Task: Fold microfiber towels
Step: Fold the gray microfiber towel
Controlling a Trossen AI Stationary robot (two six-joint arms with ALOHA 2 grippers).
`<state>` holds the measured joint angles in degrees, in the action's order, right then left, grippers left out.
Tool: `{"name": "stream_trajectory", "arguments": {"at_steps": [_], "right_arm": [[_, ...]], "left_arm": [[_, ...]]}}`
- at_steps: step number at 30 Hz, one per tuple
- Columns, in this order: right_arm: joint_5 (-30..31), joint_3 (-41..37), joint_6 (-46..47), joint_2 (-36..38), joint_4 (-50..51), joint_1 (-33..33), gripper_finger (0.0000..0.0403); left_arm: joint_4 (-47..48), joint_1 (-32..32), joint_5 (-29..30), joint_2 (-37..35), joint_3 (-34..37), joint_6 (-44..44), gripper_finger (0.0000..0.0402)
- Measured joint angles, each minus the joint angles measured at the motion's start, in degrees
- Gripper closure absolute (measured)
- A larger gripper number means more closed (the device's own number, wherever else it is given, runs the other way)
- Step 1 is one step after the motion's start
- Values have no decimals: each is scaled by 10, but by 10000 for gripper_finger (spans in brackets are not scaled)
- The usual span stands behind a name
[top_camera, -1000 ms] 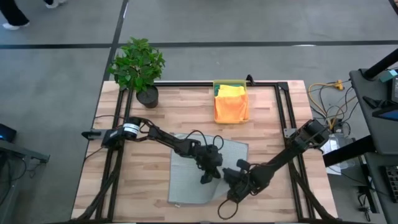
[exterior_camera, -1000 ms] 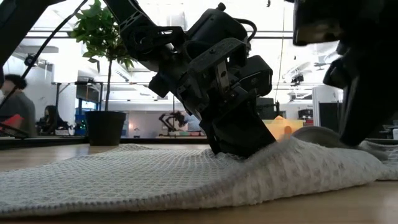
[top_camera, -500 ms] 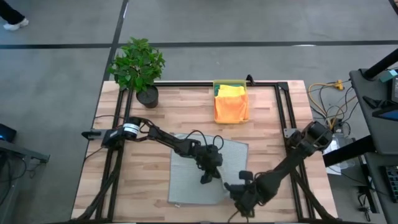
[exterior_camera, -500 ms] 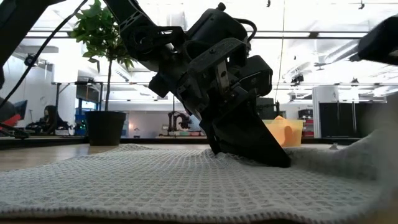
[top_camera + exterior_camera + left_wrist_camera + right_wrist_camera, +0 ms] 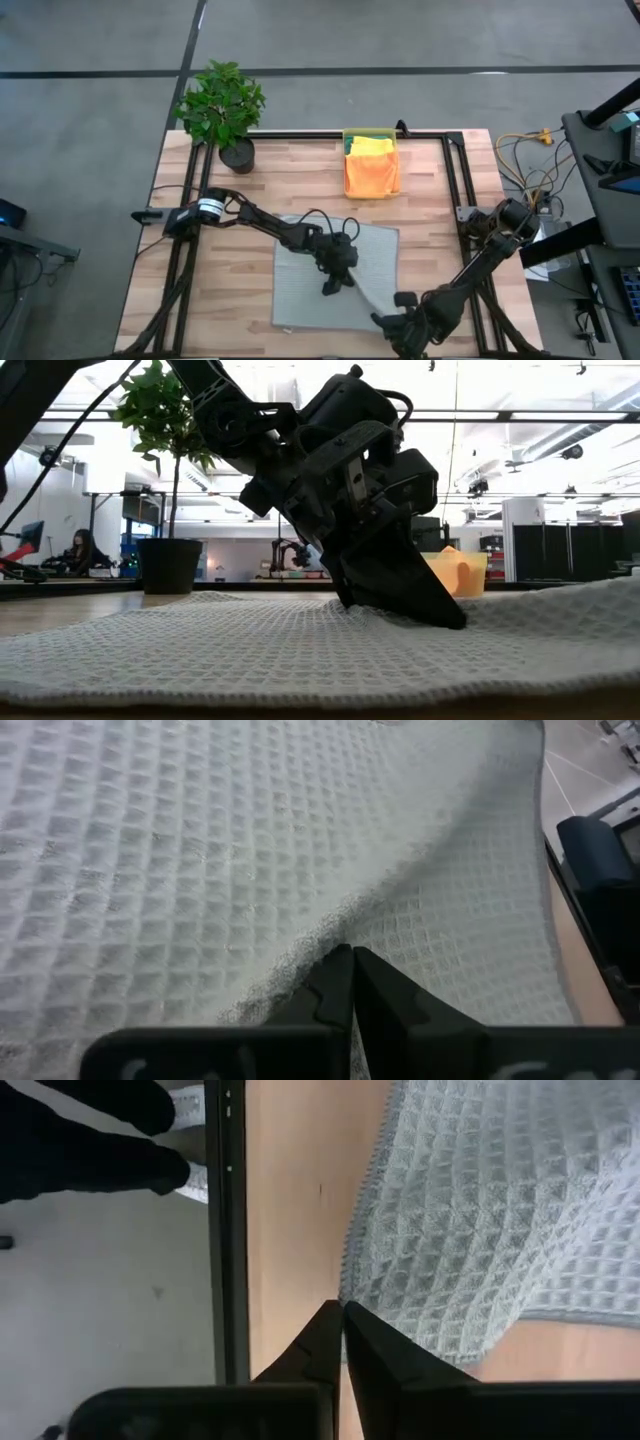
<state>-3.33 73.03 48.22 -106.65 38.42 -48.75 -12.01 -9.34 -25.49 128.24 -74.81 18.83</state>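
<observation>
Right hand [image 5: 385,322] nearer table edge now.

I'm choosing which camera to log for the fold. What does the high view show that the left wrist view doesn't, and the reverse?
Only the high view shows the yellow bin holding yellow and orange towels, the potted plant, and the right tool at the grey towel's near corner. Only the left wrist view shows the left tool's shut fingertips pressing on a raised fold in the waffle weave. Both show the grey towel and the left tool.
</observation>
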Motion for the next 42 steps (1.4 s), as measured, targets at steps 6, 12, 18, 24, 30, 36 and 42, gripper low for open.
{"name": "stream_trajectory", "arguments": {"at_steps": [6,12,18,24,30,36,42], "right_arm": [[-5,7,15,8,-13,0,349],[26,7,33,26,-6,0,303],[227,-33,90,66,11,52,343],[236,-160,96,111,-101,178,392],[190,-268,72,162,-188,288,394],[148,-321,33,180,-176,360,394],[138,-343,36,177,-157,410,394]], "left_arm": [[27,5,-25,-40,3,-2,402],[72,14,-39,-107,2,-6,402],[247,0,0,-189,6,-62,402],[301,-43,94,-258,90,-53,402],[241,-91,110,-287,202,97,402],[181,-132,124,-297,262,208,402],[182,-142,127,-296,263,228,402]]}}
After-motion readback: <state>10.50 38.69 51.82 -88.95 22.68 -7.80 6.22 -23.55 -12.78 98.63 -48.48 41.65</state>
